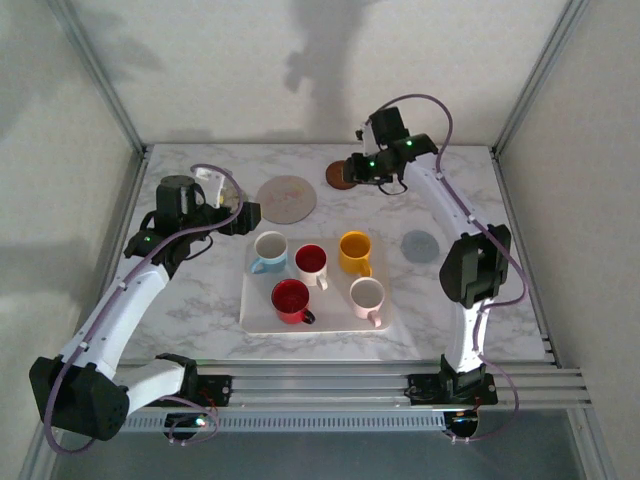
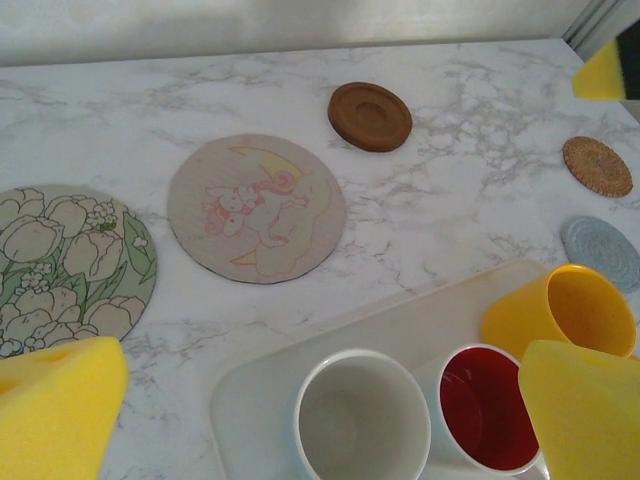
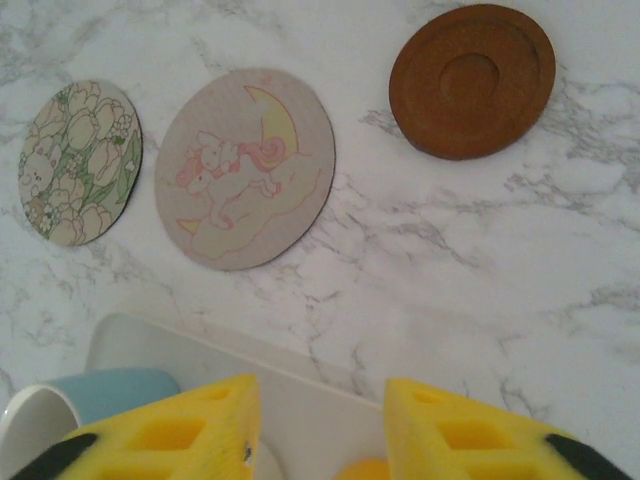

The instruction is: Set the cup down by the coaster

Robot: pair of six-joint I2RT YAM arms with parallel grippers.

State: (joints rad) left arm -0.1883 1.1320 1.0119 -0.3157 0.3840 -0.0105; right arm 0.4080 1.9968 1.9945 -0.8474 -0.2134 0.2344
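Yellow-padded left claw [image 2: 320, 385] and right claw [image 3: 322, 425] hang released (nothing grasped), because every cup [image 1: 311, 262] sits in the tray [image 1: 256, 306].

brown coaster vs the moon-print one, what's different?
The brown coaster is plain dark brown; the moon-print coaster is pale with a pink cartoon. The brown coaster is smaller and thicker, with a recessed centre; the moon-print coaster is wider, thin and flat. Both are round, bare, on the marble table.
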